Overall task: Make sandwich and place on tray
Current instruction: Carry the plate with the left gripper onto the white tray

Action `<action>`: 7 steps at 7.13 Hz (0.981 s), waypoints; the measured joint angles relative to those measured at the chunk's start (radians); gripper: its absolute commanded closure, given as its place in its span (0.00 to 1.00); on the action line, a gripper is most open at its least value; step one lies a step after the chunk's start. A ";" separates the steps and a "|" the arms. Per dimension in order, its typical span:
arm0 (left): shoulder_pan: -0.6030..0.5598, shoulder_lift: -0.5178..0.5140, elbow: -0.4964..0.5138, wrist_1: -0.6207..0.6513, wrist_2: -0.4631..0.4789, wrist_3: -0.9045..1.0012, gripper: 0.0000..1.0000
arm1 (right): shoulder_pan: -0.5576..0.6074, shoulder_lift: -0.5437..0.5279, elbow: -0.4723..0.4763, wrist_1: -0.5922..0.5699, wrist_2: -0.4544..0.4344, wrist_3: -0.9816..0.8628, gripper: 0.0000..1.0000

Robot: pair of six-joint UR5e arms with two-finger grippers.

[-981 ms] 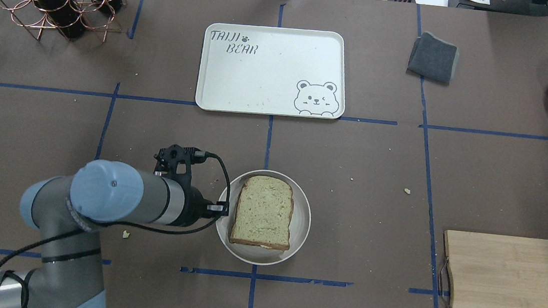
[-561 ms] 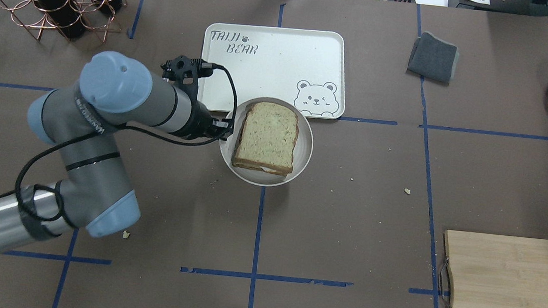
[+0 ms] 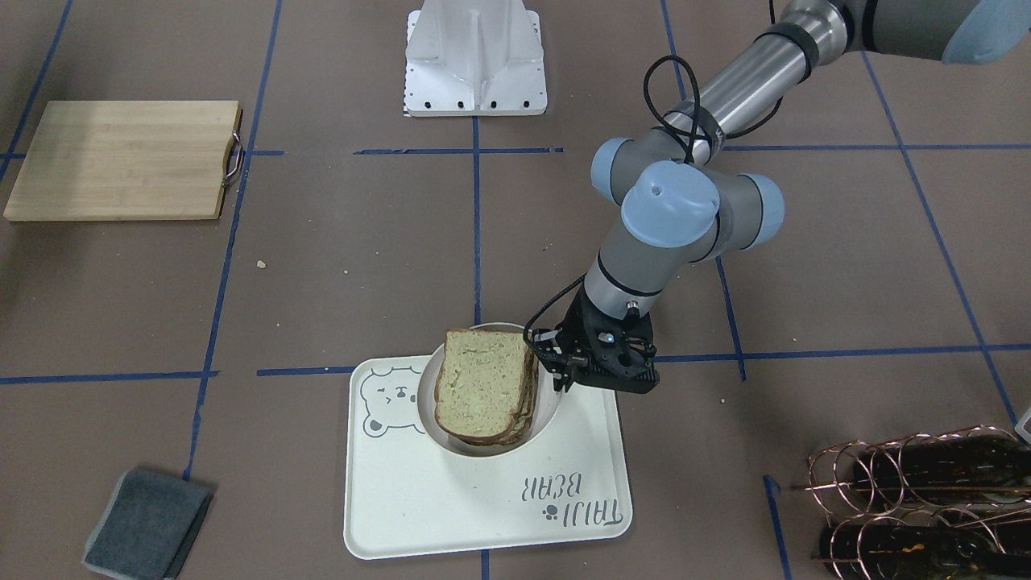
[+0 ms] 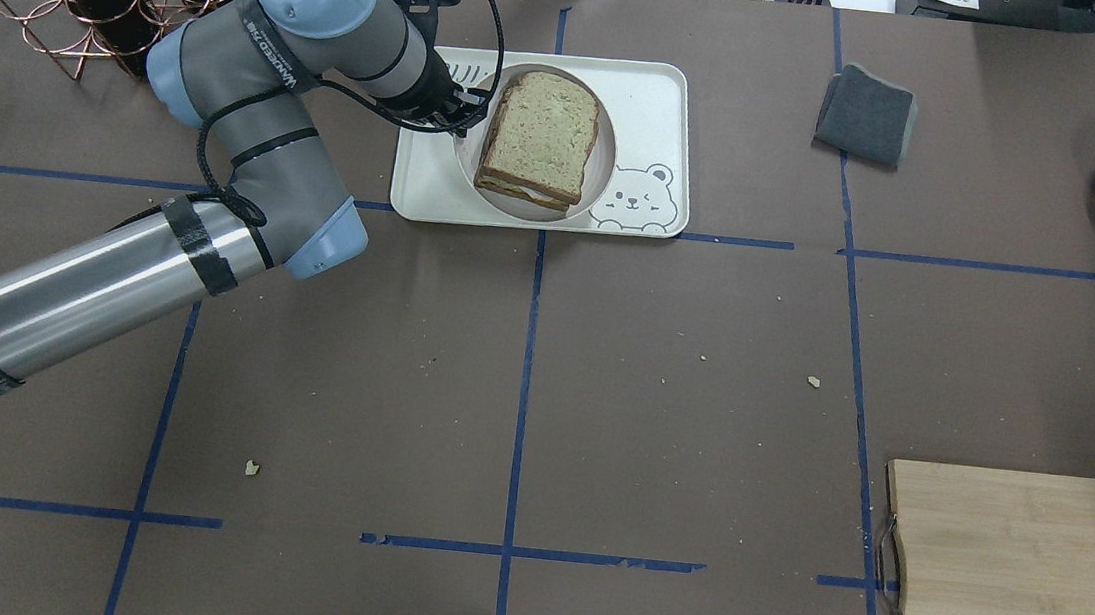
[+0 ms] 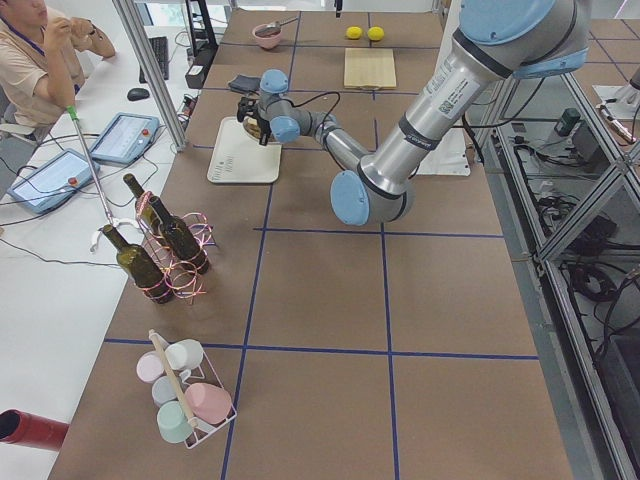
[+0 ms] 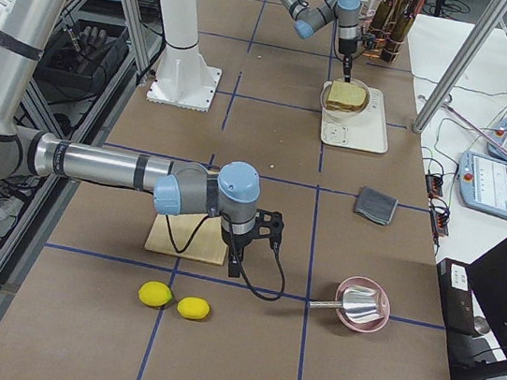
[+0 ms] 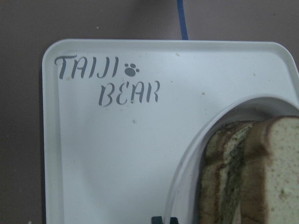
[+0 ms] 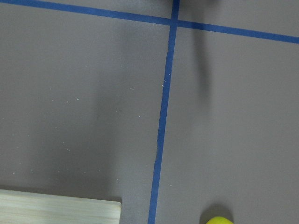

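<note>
Within 1 second the left gripper, jaws clamped on the dish rim, has carried the sandwich from the near table to over the tray, seemingly not yet down, so lowering and release remain; the right gripper's jaws stand open.

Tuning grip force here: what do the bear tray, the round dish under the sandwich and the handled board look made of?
Tray: likely matte cream plastic or melamine, given moulded rim and printed bear. Dish: similar matte off-white, plastic or ceramic, unclear. Board: light wood, perhaps bamboo, showing joined strips; its handle looks metal.
</note>
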 measured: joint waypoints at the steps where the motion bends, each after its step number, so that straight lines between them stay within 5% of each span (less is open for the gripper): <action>1: -0.001 -0.011 0.053 -0.034 0.002 0.007 0.37 | 0.000 0.000 0.000 0.000 0.001 0.000 0.00; 2: 0.001 -0.016 0.077 -0.049 0.003 0.021 0.00 | 0.000 -0.001 0.000 0.000 0.001 0.000 0.00; 5: -0.016 0.004 0.049 -0.041 0.002 0.121 0.00 | 0.000 -0.001 -0.002 0.000 0.003 0.000 0.00; 7: -0.073 0.102 -0.129 0.081 -0.019 0.235 0.00 | 0.000 0.000 -0.002 0.000 0.005 0.000 0.00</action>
